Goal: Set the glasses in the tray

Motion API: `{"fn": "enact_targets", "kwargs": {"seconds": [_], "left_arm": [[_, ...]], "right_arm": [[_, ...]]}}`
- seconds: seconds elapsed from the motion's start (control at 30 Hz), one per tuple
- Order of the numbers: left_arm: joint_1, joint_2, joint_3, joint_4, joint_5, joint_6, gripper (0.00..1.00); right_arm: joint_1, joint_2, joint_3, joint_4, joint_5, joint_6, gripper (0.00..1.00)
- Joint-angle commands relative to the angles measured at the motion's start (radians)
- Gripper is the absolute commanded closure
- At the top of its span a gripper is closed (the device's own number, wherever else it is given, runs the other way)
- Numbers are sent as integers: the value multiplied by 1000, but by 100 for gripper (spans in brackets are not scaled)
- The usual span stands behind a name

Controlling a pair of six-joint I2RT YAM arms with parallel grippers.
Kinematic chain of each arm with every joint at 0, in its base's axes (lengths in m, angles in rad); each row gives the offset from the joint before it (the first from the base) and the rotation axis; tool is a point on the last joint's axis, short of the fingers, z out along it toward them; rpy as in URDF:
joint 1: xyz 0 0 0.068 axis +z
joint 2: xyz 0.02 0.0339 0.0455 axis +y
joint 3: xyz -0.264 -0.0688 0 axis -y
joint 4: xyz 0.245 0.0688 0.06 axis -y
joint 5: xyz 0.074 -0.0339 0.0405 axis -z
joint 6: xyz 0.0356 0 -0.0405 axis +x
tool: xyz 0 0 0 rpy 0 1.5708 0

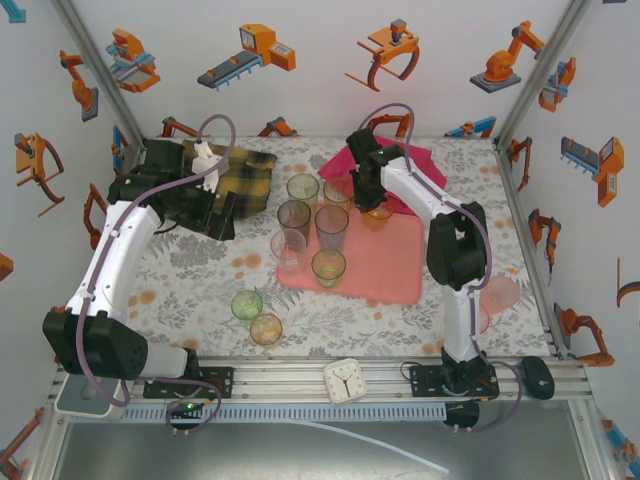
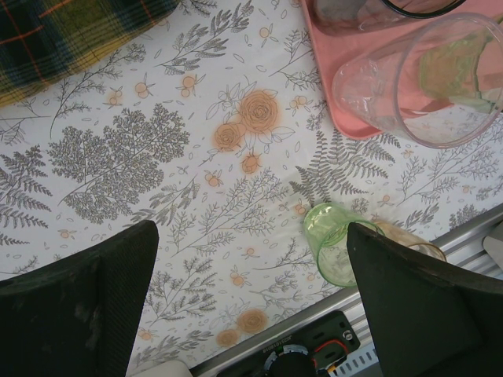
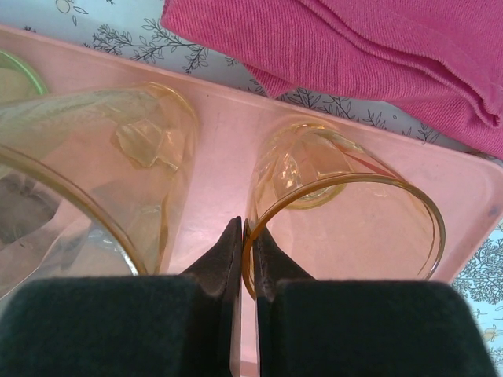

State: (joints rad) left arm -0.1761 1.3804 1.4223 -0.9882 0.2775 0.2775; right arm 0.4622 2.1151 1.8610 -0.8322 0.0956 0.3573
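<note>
The salmon-pink tray (image 1: 385,265) lies right of the table's middle with several glasses standing on its left half. My right gripper (image 3: 247,232) is shut on the rim of an amber glass (image 3: 314,169) that stands upright on the tray (image 3: 220,141) near its far edge, one finger inside the rim and one outside. A taller yellowish glass (image 3: 118,157) stands just to its left. Seen from above, the right gripper (image 1: 368,200) hangs over the tray's far end. My left gripper (image 1: 218,215) is open above the floral tablecloth. A green glass (image 2: 330,243) stands well below it, nearer the front.
A green glass (image 1: 247,304) and an amber glass (image 1: 266,328) stand on the table near the front. A pink glass (image 1: 500,293) stands at the right. The plaid cloth (image 1: 250,175) and magenta cloth (image 1: 415,160) lie at the back. A white clock (image 1: 346,380) sits on the front rail.
</note>
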Motion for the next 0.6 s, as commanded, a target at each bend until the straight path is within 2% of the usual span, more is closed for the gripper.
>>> {"fn": "enact_targets", "kwargs": {"seconds": [0.0,0.57], "left_arm": [[3,6,17,-21,3,3,3],[3,5,23,-25,5,2,3]], "right_arm": [[-6,4,23,0,-5,-15,90],[-8,-2,20,4,-22,-21,79]]}}
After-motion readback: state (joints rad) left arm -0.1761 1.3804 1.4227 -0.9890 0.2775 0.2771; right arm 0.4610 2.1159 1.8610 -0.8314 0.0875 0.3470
